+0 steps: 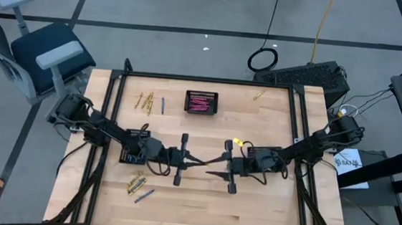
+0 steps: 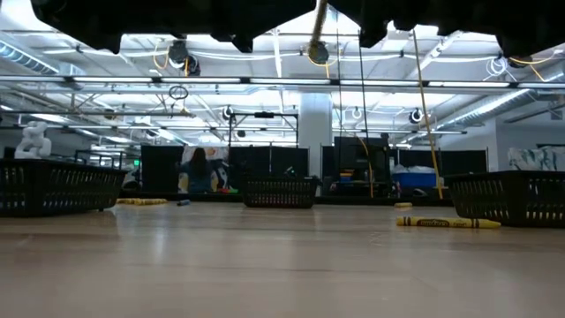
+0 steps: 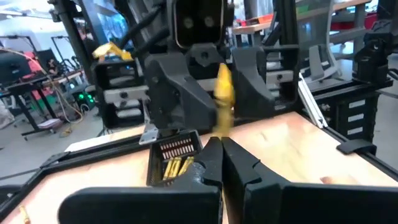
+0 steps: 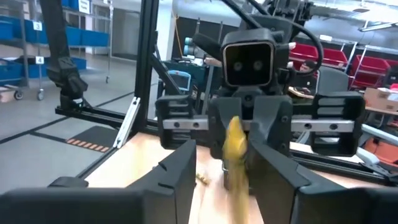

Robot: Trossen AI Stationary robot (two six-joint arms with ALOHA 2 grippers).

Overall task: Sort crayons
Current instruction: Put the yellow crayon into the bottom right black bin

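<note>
Both grippers meet nose to nose over the middle of the table (image 1: 251, 210): the left gripper (image 3: 219, 146) is pinched shut on one end of a yellow crayon (image 3: 223, 93), which lies roughly level and reaches between the spread fingers of the right gripper (image 4: 225, 163), open and not gripping it. This looks like a hand-over of one crayon between the arms, though which way it runs I cannot tell. Next, I judge, the open gripper must either close squarely on the crayon or back straight off without knocking it. Other crayons (image 1: 146, 102) lie loose near the far edge, and the pink ones (image 1: 200, 103) fill a black basket (image 1: 187, 94).
</note>
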